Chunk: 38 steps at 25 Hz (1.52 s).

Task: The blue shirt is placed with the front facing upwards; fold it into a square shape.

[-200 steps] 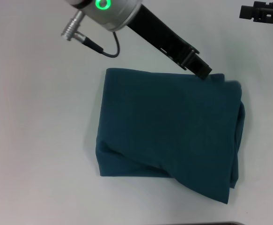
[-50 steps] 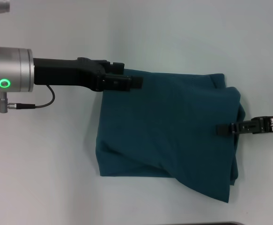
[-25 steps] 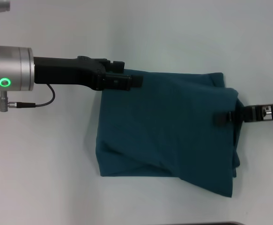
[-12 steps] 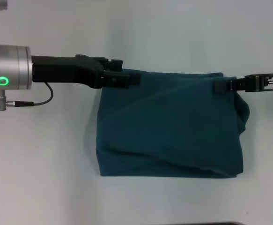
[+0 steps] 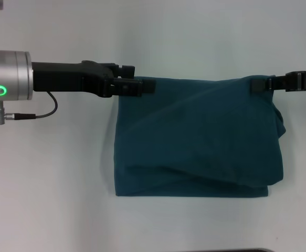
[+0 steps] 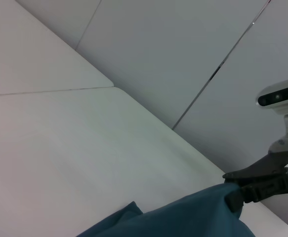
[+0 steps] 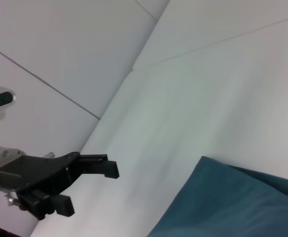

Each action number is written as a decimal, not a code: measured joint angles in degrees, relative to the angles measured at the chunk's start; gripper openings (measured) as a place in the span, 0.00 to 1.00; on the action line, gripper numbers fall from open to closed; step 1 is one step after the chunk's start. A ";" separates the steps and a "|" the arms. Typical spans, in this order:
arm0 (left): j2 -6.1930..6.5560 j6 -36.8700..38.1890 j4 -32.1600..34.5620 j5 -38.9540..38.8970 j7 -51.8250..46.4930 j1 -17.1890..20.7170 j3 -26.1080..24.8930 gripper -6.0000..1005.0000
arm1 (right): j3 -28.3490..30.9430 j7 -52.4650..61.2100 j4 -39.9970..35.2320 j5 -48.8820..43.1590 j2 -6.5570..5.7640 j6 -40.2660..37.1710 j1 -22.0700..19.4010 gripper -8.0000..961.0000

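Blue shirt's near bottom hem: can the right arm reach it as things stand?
Probably not right away. The right gripper is shut on the blue shirt at its far right corner, the left gripper open at the far left; it must release first.

The right hand (image 5: 255, 85) has moved from the middle of the right edge of the blue shirt (image 5: 194, 142) to its far right corner. The shirt is now pulled wider and squarer, the near right flap gone.

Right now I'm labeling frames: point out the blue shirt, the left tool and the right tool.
blue shirt (image 5: 194, 139), head view, middle of the folded cloth.
left tool (image 5: 146, 87), head view, fingertips at the shirt's corner.
right tool (image 5: 257, 84), head view, fingertips at the opposite corner.
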 joint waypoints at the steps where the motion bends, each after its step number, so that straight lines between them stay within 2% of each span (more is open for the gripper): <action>1: 0.00 0.04 0.01 0.00 -0.02 0.00 0.00 0.88 | -0.01 0.00 -0.01 0.00 0.00 0.21 0.03 0.06; 15: 0.04 -0.28 0.03 0.00 -0.15 -0.09 0.00 0.88 | -0.92 -0.33 0.36 -0.32 1.51 7.60 1.06 0.11; 25: 0.13 -0.34 0.03 0.07 -0.16 -0.18 0.00 0.88 | -5.14 -0.70 0.55 -0.39 2.90 10.66 1.47 0.14; 31: 0.13 -0.34 0.02 0.08 -0.07 0.05 -0.02 0.88 | -3.61 -1.33 -0.10 1.47 2.63 10.18 -0.18 0.16; 38: 0.12 -0.34 0.05 0.05 -0.09 0.28 -0.09 0.88 | -2.67 -1.68 -4.48 3.37 2.25 5.89 -4.91 0.31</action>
